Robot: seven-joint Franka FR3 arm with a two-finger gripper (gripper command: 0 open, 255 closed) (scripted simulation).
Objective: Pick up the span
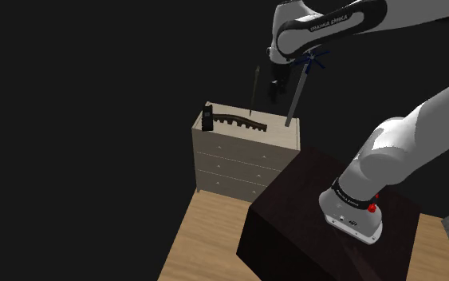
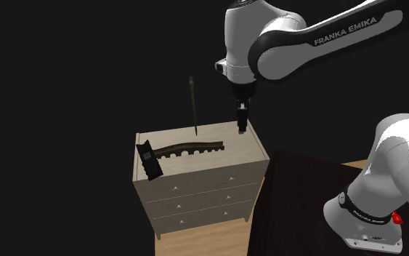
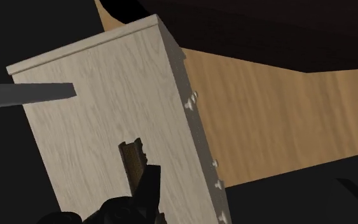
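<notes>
Your gripper [image 2: 243,125] hangs above the right end of the dresser [image 2: 195,193] top, clear of the surface. You cannot tell whether the hand is apart or together. The span [image 2: 192,148], a dark arched strip with a toothed edge, lies flat along the dresser top, just left of the gripper in the second exterior view. Its left end meets a black block [image 2: 150,159] at the near left corner. A thin dark rod [image 2: 193,105] stands upright at the far edge, behind the span. The pale three-drawer dresser stands on a wooden floor [image 1: 206,239], beside the dark stand [image 1: 310,207].
</notes>
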